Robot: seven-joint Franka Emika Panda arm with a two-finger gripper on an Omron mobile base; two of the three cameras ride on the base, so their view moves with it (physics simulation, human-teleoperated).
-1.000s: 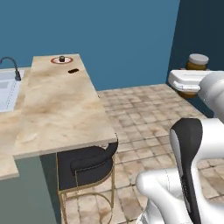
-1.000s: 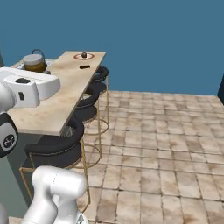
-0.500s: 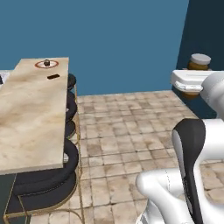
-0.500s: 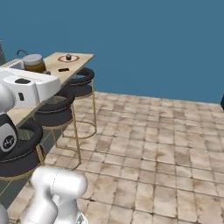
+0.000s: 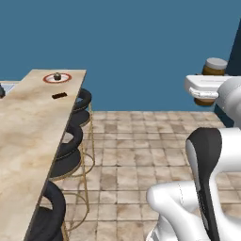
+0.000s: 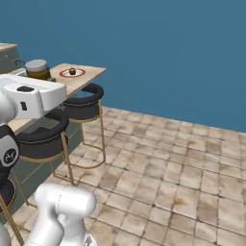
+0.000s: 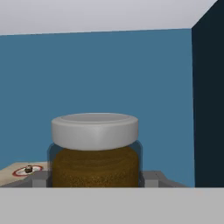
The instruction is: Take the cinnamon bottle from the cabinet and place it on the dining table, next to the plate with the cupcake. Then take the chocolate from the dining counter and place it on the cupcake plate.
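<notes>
My fingers [image 7: 151, 177] are grey; the cinnamon bottle [image 7: 95, 151] is brown, grey-capped; tabletop [image 5: 33, 122] beige marble; plate [image 5: 57, 77] white, red-rimmed; chocolate [image 5: 59, 96] dark brown.

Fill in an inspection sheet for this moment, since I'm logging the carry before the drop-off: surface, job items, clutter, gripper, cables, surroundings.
Surface: dining table, beige marble top, long and narrow.
Job items: cinnamon bottle upright, grey cap on, held off the table; plate with the cupcake at the far end of the table; chocolate flat on the table, just short of the plate and apart from it.
Clutter: a dark object at the table's left edge, too cut off to identify.
Gripper: gripper closed on the bottle, a finger at each side.
Cables: nothing seen.
Surroundings: black stools with gold legs along the table, tiled floor, blue wall.
</notes>
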